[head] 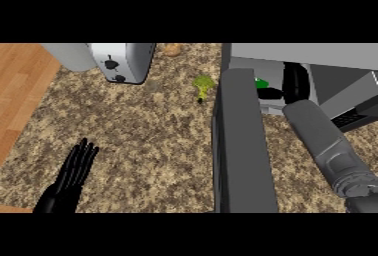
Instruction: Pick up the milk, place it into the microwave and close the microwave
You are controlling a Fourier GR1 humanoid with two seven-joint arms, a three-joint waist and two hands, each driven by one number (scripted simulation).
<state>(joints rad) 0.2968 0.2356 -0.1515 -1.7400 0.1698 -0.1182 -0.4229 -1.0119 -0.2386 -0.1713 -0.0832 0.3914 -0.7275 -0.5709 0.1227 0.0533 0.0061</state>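
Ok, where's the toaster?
In the head view the toaster stands far back on the counter at the left, left of the open microwave door, with a small yellow-green thing lying between them.

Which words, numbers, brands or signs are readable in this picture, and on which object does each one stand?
No text can be read.
On the toaster: only dark knobs, no legible marks.
On the keypad of the microwave: marks too small to read.
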